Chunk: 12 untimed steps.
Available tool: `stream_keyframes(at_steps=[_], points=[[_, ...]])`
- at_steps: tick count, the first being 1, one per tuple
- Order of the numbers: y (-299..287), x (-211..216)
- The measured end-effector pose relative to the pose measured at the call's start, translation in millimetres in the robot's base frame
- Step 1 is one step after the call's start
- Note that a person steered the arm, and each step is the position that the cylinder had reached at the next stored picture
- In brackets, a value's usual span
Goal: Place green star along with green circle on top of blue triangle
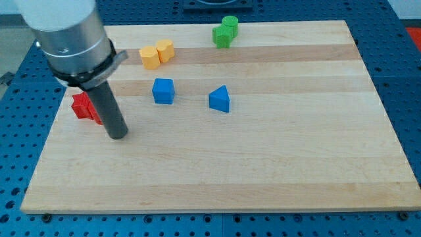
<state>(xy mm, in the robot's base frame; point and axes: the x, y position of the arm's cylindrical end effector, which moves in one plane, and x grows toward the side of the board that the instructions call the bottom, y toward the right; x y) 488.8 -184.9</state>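
The green star (222, 35) and the green circle (229, 24) sit touching each other near the view's top edge of the wooden board (263, 164), the circle just above and right of the star. The blue triangle (220, 99) lies near the board's middle, well below the green pair. My tip (117, 135) is on the board at the view's left, far left of the blue triangle and just right of and below the red blocks. It touches none of the task blocks.
A blue cube (163, 91) sits left of the triangle. Two yellow blocks (150, 57) (165, 49) lie together upper left. Red blocks (83, 105) sit by the board's left edge, partly hidden behind the rod. A blue perforated table surrounds the board.
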Motion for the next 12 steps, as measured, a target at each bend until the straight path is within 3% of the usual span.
stream_keyframes(at_steps=[2, 3, 4, 6, 7, 9, 10, 12], points=[[-32.1, -29.0], [-25.9, -20.8], [36.4, 8.6], [236.7, -9.7], [326.8, -68.9], [359.8, -263.2], [358.6, -295.6], [329.7, -296.6]])
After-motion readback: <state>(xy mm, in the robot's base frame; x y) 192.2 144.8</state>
